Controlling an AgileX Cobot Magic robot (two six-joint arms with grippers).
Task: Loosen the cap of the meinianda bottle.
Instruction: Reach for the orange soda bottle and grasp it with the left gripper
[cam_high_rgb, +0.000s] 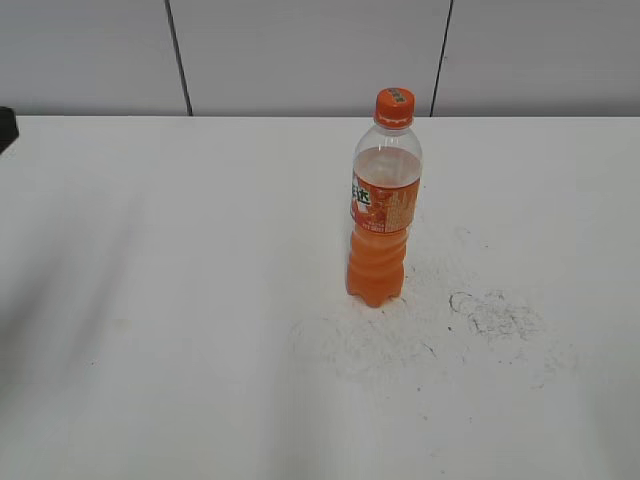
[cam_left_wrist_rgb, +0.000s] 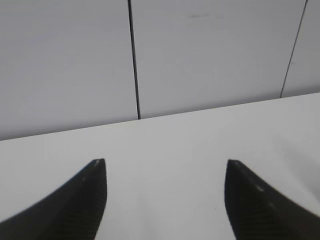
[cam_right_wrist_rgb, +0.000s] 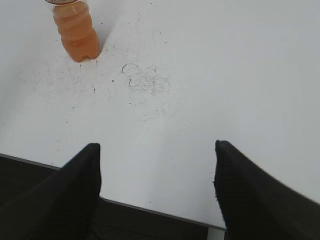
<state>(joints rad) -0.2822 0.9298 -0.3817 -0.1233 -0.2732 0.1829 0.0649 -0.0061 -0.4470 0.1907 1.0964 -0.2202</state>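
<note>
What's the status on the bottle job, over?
Left gripper open, empty, no bottle in its view. Right gripper open, empty, back at the table edge. Meinianda bottle upright on the table, cap still on, untouched. Nothing in the way.

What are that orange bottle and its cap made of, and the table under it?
The meinianda bottle: clear, glossy plastic, since the drink shows through. The cap: opaque orange plastic, probably, with ribbed sides. The table: a matte white surface, scuffed with grey marks near the bottle; its material is unclear.
</note>
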